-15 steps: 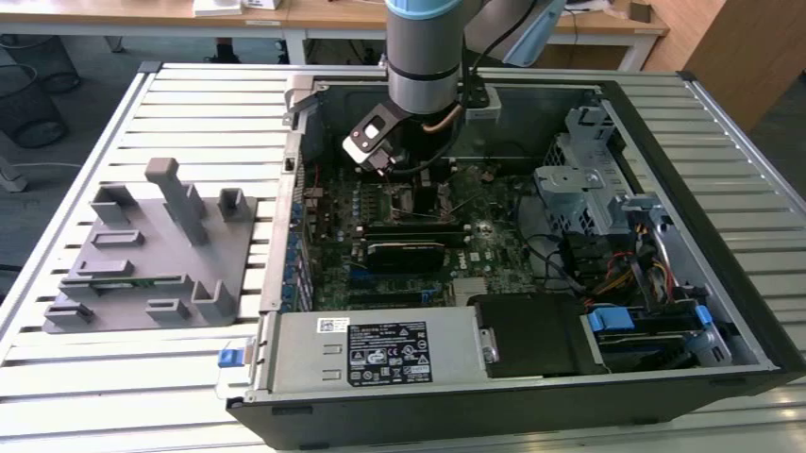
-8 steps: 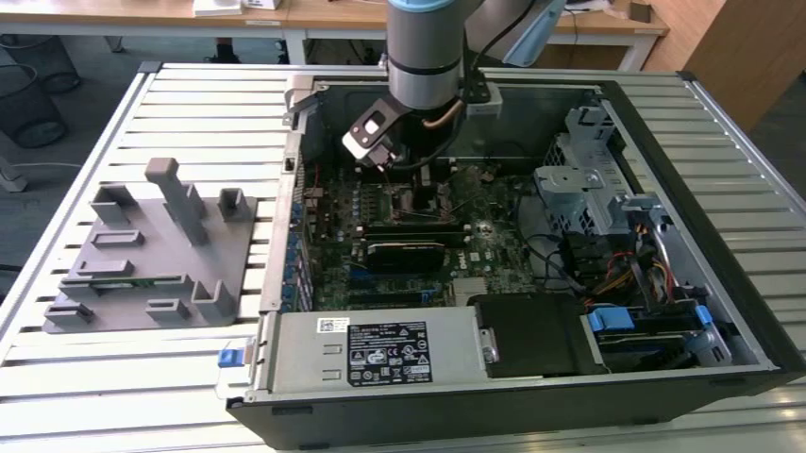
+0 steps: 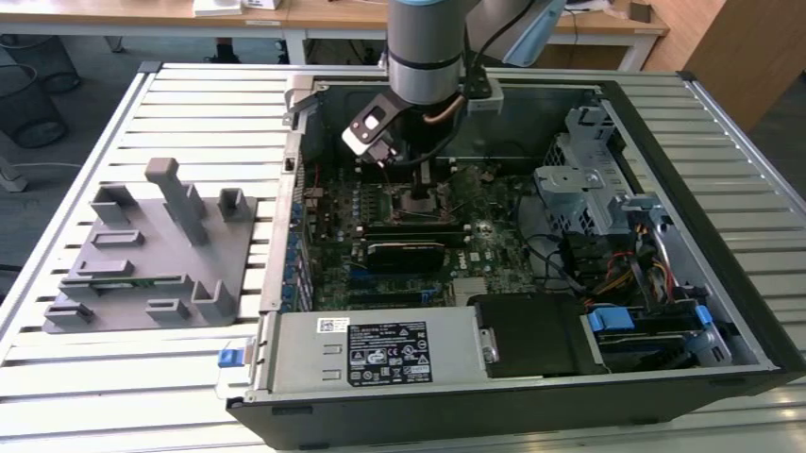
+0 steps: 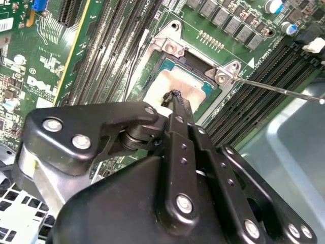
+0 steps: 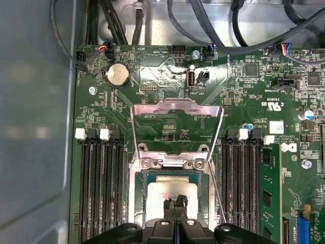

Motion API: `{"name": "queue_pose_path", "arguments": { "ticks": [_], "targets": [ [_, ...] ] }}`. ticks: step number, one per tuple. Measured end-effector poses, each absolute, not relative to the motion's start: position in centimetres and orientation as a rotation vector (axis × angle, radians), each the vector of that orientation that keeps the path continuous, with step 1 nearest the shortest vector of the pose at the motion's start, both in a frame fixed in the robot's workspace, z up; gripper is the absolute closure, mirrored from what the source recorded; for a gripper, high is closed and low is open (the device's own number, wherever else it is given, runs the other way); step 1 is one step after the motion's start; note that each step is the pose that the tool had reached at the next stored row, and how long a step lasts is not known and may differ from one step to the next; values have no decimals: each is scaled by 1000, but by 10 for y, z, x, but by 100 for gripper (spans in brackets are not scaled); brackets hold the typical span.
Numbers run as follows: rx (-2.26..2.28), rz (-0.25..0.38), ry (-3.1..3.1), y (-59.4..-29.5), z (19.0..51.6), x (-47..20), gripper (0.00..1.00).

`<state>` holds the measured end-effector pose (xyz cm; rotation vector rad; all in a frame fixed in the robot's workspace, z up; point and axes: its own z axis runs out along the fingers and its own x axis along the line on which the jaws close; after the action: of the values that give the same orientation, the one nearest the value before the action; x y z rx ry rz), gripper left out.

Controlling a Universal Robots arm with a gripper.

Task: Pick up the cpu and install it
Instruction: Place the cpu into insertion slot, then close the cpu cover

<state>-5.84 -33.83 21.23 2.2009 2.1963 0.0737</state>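
In the exterior view, the arm [image 3: 422, 57] reaches down into the open computer case [image 3: 705, 283], and the gripper [image 3: 424, 192] hangs low over the middle of the motherboard [image 3: 377, 274]. From here you cannot tell how it meets the board.

In the second wrist view, the gripper [image 4: 175, 97] has its fingers brought together with nothing visible between them. The tips rest on, or just above, the cpu [image 4: 190, 87], which lies directly beneath them inside the socket frame [image 4: 172, 48]. The thin retention lever [image 4: 274, 87] juts out to one side, well clear of the tips.

In the first wrist view, the gripper [image 5: 175, 204] shows a tight seam between the fingers. The cpu [image 5: 161, 197] sits right under it, and the load plate [image 5: 175, 127] is swung open just beyond.

The step looks like seating. Keep the tips straight down and centred, and use no sideways drag — socket contacts likely bend easily. Check that the rim looks even on every side.

The cpu lies flat with its lid facing up at the gripper. It is square, so it has no real long axis — its edges run parallel to the frame and the memory slots [image 5: 99, 178]. I cannot tell its marked corner.
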Motion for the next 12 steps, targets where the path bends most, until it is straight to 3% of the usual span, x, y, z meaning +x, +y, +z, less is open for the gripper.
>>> {"name": "queue_pose_path", "arguments": {
  "ticks": [12],
  "targets": [
    [2201,73,2196,-338,217,-58,89]
  ]
}}
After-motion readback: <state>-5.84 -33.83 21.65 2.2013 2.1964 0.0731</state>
